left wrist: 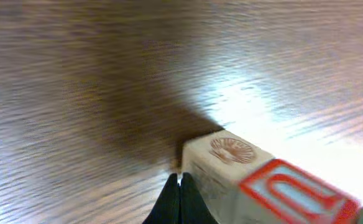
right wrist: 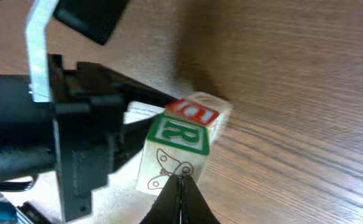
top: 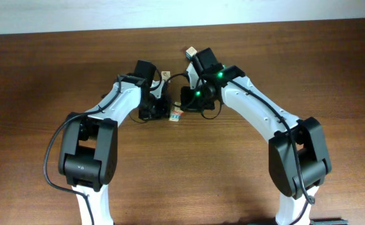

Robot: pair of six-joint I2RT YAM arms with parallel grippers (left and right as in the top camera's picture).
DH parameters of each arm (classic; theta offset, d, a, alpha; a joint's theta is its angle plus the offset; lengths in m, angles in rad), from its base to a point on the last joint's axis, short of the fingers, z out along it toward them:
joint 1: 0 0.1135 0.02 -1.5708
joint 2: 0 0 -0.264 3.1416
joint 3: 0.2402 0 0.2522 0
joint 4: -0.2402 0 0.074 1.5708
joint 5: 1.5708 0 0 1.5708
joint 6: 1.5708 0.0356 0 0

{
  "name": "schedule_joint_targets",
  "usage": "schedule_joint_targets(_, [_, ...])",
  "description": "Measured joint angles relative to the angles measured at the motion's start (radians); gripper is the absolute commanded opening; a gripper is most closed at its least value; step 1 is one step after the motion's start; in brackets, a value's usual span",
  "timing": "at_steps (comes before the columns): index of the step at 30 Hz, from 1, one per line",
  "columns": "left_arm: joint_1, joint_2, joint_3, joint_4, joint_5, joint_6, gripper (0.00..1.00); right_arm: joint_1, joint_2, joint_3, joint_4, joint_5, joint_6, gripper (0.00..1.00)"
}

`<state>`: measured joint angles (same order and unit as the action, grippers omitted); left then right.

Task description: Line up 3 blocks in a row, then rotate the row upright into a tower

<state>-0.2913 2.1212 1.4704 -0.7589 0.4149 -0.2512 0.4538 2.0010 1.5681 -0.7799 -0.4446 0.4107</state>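
A dark wooden table (top: 39, 81) is seen, its grain run lengthwise. A pale wall (top: 76, 12) is met at the table's far edge. A green-faced cube (right wrist: 180, 134) (letter R on top, butterfly outlined on one side) is set near the table's middle.

Block (left wrist: 231, 165) beside cube (right wrist: 175, 140) (touching), both on table (left wrist: 76, 74), before left end effector (left wrist: 179, 193).

Our left arm (top: 114, 103) and right arm (top: 257, 109) angle inward; left gripper (left wrist: 178, 190) and right gripper (right wrist: 181, 190) both have jaws pressed together.
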Motion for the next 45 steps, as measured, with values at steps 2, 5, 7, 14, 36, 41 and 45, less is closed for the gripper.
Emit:
schedule_joint_targets(2, [-0.013,0.0,0.0,0.001,0.029,0.0,0.0,0.008,0.001,0.0,-0.001,-0.004,0.0,0.04])
schedule_joint_targets(5, [-0.02,0.0,0.0,0.0,0.036,0.0,0.0,0.01,0.0,0.0,0.0,-0.014,0.0,0.04])
schedule_joint_targets(7, [-0.02,0.0,0.0,0.001,0.042,0.0,0.0,0.01,0.0,0.0,0.0,-0.015,0.0,0.04])
schedule_joint_targets(14, [-0.02,0.0,0.0,0.0,0.045,0.0,0.0,0.01,0.0,0.0,0.0,-0.018,0.0,0.04])
schedule_joint_targets(36, [-0.02,0.0,0.039,-0.047,0.055,0.035,0.0,0.01,0.0,0.08,-0.104,0.021,-0.003,0.04])
schedule_joint_targets(41, [-0.011,0.0,0.071,-0.067,0.02,0.048,0.0,-0.007,0.0,0.08,-0.114,0.021,-0.003,0.04])
schedule_joint_targets(45, [0.02,0.0,0.076,-0.072,-0.002,0.049,0.0,-0.031,0.0,0.08,-0.122,0.025,-0.017,0.04])
